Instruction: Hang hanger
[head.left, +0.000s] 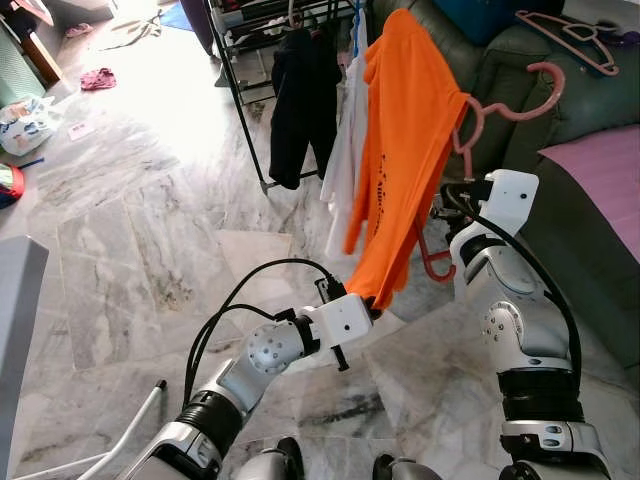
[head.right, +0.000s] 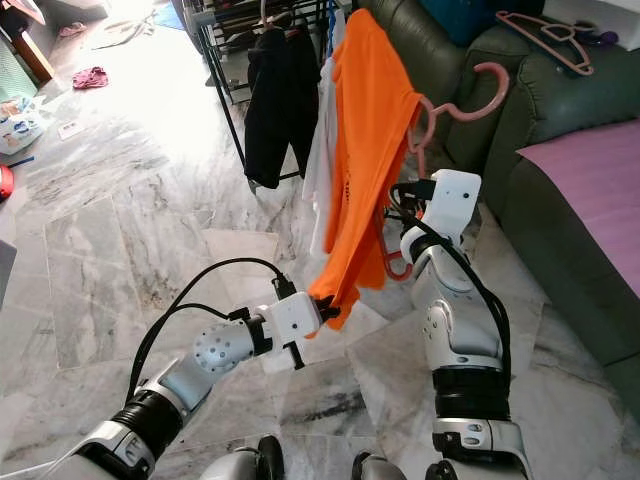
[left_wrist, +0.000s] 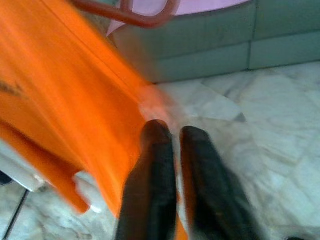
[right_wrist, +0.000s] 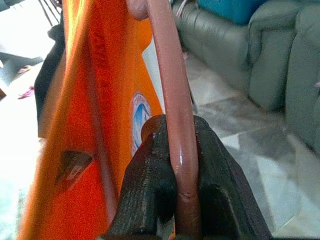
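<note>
Both fingers are clamped: right gripper (right_wrist: 180, 150) on pink hanger (right_wrist: 172, 100), left gripper (left_wrist: 172, 145) on orange shirt (head.left: 405, 150) hem; tugging could slide it off.

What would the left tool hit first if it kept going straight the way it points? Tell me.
Probably the marble floor, then the grey sofa base beyond it. The left tool is shut on the orange shirt hem; depth is unclear.

From my remote station I see my two silver arms with round, screw-dotted joint housings, white boxy wrist blocks, black ribbed collars and looping black cables, each ending in a hand (left_wrist: 172, 150) of two long, matte black, textured fingers (right_wrist: 150, 190).
</note>
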